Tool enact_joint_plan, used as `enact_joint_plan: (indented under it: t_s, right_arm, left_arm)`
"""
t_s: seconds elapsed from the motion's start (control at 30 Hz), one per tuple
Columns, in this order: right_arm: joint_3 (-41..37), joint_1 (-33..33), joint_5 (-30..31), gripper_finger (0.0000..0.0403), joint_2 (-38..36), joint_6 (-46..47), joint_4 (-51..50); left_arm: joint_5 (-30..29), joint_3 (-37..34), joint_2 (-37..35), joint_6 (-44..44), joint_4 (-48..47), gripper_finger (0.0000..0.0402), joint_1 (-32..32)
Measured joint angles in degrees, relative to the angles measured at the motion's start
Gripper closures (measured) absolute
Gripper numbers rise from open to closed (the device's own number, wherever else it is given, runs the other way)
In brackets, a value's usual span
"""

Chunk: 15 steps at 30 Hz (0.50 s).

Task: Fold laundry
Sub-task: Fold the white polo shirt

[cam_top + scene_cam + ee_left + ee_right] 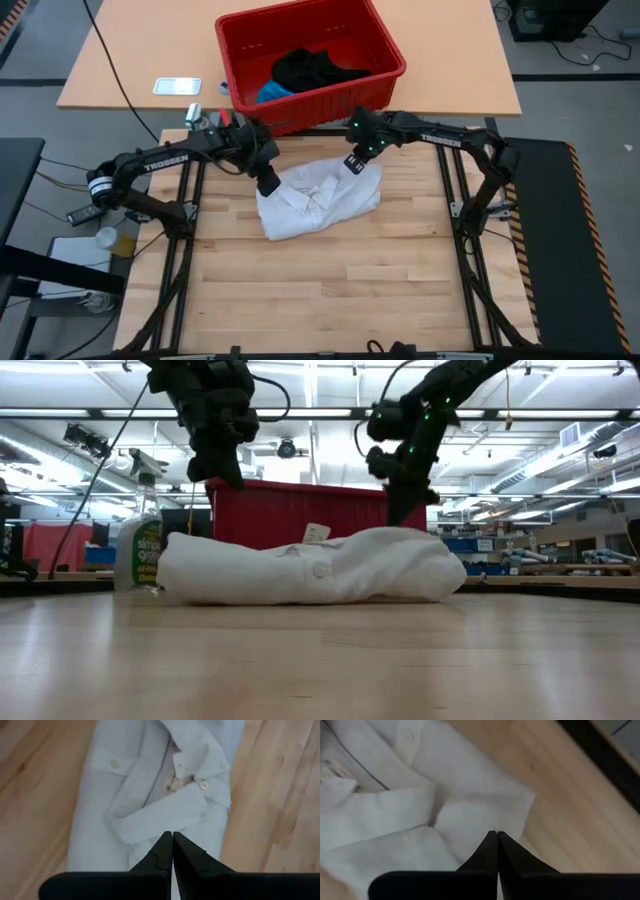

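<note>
High view is showing one white garment (pixel 318 198) lying folded on the wooden surface (pixel 330 290), just in front of the red basket (pixel 310 55). One black garment (pixel 312 70) and one bright blue garment (pixel 272 93) are sitting inside that basket. That makes three pieces of laundry, one basket and two tools.

One left tool (pixel 268 184) is sitting at the white garment's left end with its fingers pressed shut. I cannot tell if any cloth is caught between them. One right tool (pixel 353 164) is sitting at the garment's far right corner, nearest the basket, and its fingers are shut too, with no cloth between them.

I am thinking the cloth could slip out if only a thin bit is pinched. Pulling unevenly could also bunch the shirt, or drag it against the basket.
</note>
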Motion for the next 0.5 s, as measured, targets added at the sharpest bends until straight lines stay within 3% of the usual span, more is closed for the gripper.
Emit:
enact_joint_plan:
  t_s: [0.17, 0.5]
  right_arm:
    - [0.03, -0.30, 1.68, 0.0397, -2.74, -0.07, 0.24]
    - [-2.29, -2.13, -16.33, 0.0396, 5.06, -5.54, 3.50]
  left_arm:
    - [0.00, 0.00, 0.02, 0.59, -0.01, 0.0386, -1.66]
    - [0.02, 0.00, 0.04, 1.84, 2.80, 0.0386, -2.48]
